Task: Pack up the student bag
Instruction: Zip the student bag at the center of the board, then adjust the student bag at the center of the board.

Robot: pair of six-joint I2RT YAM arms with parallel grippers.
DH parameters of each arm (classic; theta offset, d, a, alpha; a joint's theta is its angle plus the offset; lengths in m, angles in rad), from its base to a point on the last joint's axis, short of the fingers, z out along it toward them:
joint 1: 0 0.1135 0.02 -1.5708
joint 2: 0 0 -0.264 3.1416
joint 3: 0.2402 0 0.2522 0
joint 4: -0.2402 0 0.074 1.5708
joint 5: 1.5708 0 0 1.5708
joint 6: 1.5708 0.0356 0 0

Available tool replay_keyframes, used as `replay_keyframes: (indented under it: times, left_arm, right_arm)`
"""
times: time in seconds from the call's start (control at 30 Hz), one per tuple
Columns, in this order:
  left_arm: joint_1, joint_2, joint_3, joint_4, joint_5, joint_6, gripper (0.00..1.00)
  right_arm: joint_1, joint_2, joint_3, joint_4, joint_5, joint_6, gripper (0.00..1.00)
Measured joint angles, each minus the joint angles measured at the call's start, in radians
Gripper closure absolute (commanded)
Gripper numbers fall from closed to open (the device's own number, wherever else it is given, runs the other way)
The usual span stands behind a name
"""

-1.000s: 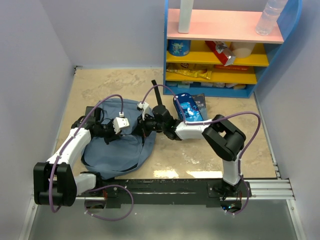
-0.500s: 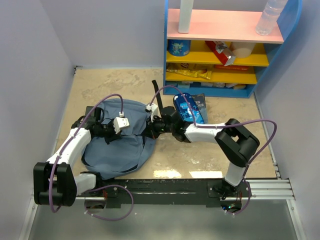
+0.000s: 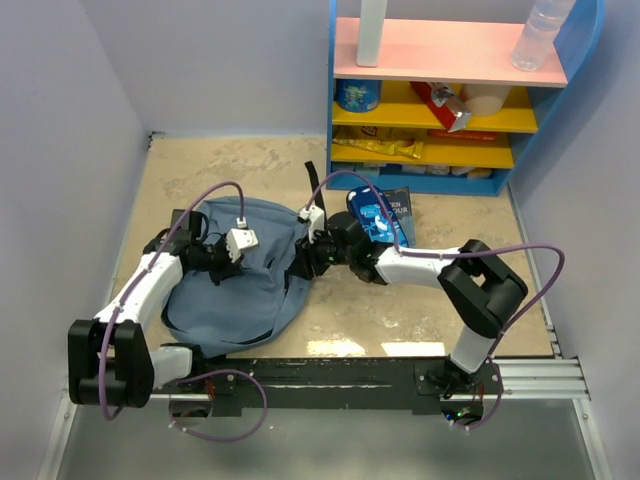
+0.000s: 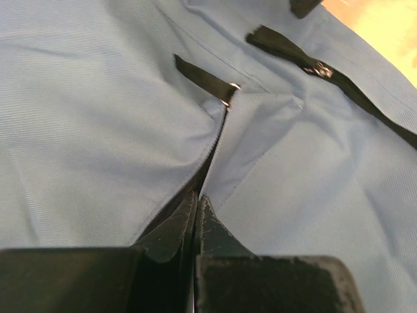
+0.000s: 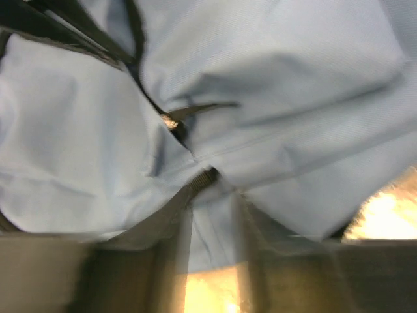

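The student bag [image 3: 240, 285], slate-blue with black straps, lies on the table between my two arms. My left gripper [image 3: 208, 260] rests on its upper left part. In the left wrist view that gripper [image 4: 197, 199] is shut, pinching a raised fold of the bag [image 4: 98, 117] beside the zip line, with a black zip pull [image 4: 205, 78] beyond it. My right gripper [image 3: 299, 262] is at the bag's right edge. In the blurred right wrist view the right gripper [image 5: 218, 192] has its jaws parted, with the bag's fabric [image 5: 293, 78] lying across the tips.
A blue book [image 3: 375, 215] and a dark booklet [image 3: 400, 203] lie right of the bag, just behind my right arm. A blue, yellow and pink shelf unit [image 3: 450, 150] with packets, a can and bottles stands at the back right. Grey walls close both sides.
My right gripper went from shut to parted and slid right against the bag's edge. The bag's upper part now stands fuller and higher. My left gripper stayed shut, shifting slightly.
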Motion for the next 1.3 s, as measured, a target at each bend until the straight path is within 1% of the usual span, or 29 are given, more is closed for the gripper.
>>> replay_keyframes:
  times: [0.07, 0.13, 0.3, 0.37, 0.43, 0.57, 0.63, 0.7, 0.83, 0.97, 1.07, 1.1, 1.2, 1.3]
  left_arm:
    - [0.002, 0.014, 0.015, 0.021, -0.022, -0.041, 1.0]
    - [0.002, 0.042, 0.045, 0.043, -0.042, -0.089, 1.0]
    - [0.002, 0.102, 0.099, 0.14, -0.101, -0.215, 1.0]
    - [0.003, 0.119, 0.116, 0.184, -0.127, -0.275, 1.0]
    - [0.006, 0.136, 0.135, 0.221, -0.157, -0.338, 1.0]
    - [0.045, 0.166, 0.171, 0.266, -0.188, -0.446, 1.0]
    - [0.083, 0.169, 0.185, 0.268, -0.191, -0.478, 1.0]
    - [0.118, 0.169, 0.196, 0.259, -0.191, -0.499, 1.0]
    - [0.175, 0.169, 0.227, 0.195, -0.168, -0.507, 1.0]
    - [0.218, 0.168, 0.291, 0.09, -0.129, -0.485, 1.0]
    - [0.226, 0.166, 0.318, 0.028, -0.084, -0.441, 1.0]
    - [0.226, 0.165, 0.322, 0.011, -0.063, -0.422, 1.0]
    - [0.224, 0.166, 0.327, -0.055, 0.006, -0.357, 1.0]
    - [0.217, 0.182, 0.336, -0.15, 0.056, -0.248, 1.0]
  right_arm:
    - [-0.008, 0.002, 0.02, -0.026, 0.023, 0.006, 0.36]
    - [-0.013, 0.002, 0.041, -0.033, 0.047, 0.012, 0.35]
    - [-0.003, -0.037, 0.046, -0.029, 0.109, 0.032, 0.37]
    - [0.026, -0.053, 0.045, -0.022, 0.128, 0.044, 0.38]
    - [0.089, -0.057, 0.045, -0.006, 0.155, 0.054, 0.38]
    - [0.216, -0.002, 0.064, 0.002, 0.167, 0.072, 0.45]
    - [0.24, 0.042, 0.079, 0.001, 0.167, 0.079, 0.47]
    - [0.237, 0.068, 0.084, -0.009, 0.18, 0.08, 0.5]
    - [0.198, 0.081, 0.085, -0.057, 0.223, 0.087, 0.58]
    - [0.098, 0.081, 0.061, -0.071, 0.249, 0.108, 0.59]
    - [0.027, 0.081, 0.046, -0.114, 0.273, 0.113, 0.54]
    - [0.011, 0.081, 0.044, -0.126, 0.276, 0.114, 0.51]
    - [0.005, 0.069, 0.043, -0.134, 0.272, 0.113, 0.45]
    - [0.015, 0.005, 0.046, -0.162, 0.269, 0.094, 0.41]
